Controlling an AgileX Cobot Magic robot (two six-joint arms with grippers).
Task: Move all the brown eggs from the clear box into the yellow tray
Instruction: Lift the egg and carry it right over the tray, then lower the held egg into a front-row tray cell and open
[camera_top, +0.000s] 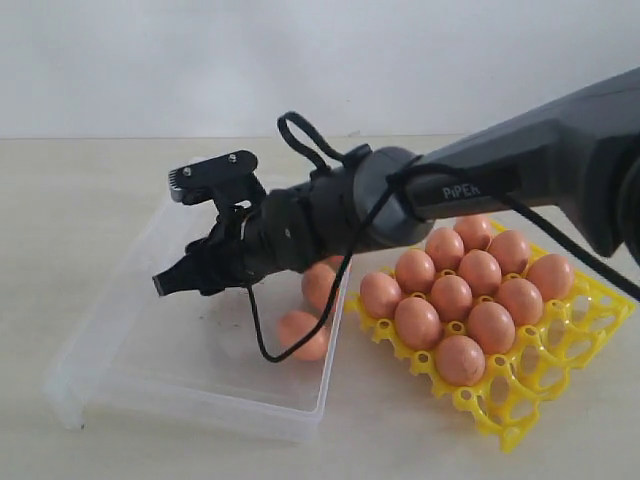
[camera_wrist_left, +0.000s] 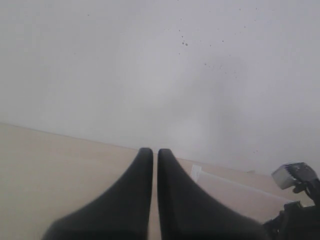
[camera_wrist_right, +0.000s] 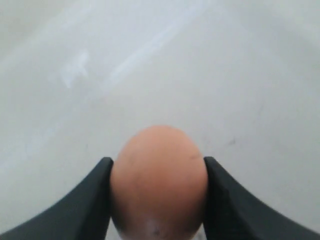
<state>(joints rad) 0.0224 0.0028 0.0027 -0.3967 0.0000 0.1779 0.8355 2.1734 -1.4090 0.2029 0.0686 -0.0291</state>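
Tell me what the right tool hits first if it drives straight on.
The brown egg between the fingers of the right tool; beyond that, probably the clear box floor, though depth is unclear.

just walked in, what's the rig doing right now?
The right hand is down in the clear box, with its fingers against both sides of a brown egg. I can't tell if the egg is off the floor yet. A dozen eggs already sit in cups of the yellow tray, and at least two loose eggs lie in the box. The left hand is shut and holds nothing.
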